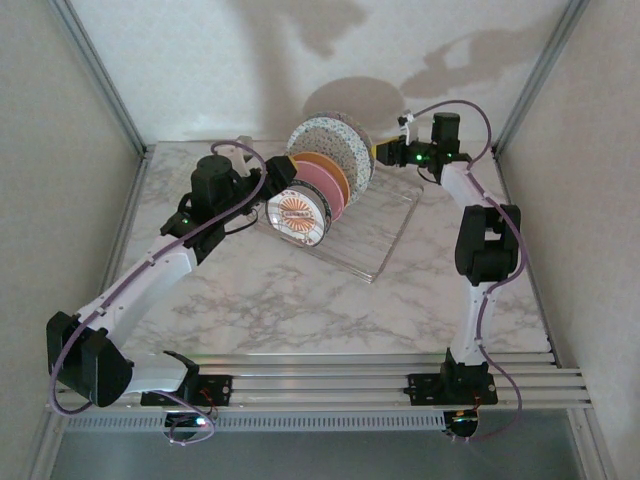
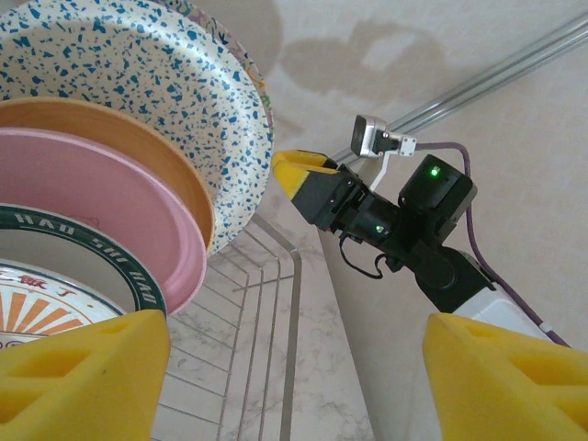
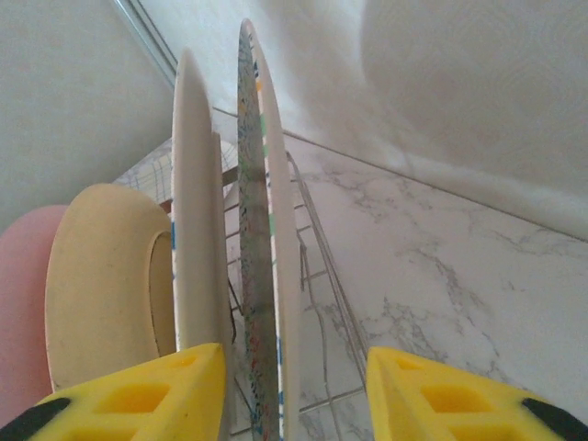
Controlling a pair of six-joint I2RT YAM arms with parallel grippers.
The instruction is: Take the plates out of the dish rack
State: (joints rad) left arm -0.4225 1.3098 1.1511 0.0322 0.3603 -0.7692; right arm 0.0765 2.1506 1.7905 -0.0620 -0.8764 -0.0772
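Left arm [image 1: 140,275], right arm [image 1: 480,240]: same build. White smooth link shells, matte black blocky joint housings, black bases.

Purple cable [image 2: 487,248]: one per arm, runs from the base up to the housing behind each end effector, standing off the links in loose loops.

Left end effector [image 2: 294,386]: two bright yellow wedge fingers [image 2: 83,377], foam-like surface.

Right end effector [image 3: 296,390]: same yellow fingers, with moulded triangular recesses and black patches on the outer corners. Black angular body just behind them.

Green light [image 2: 433,171]: lit, on the black housing behind the right end effector.

Camera [image 2: 371,138]: small, silver, on a white bracket beside that housing.
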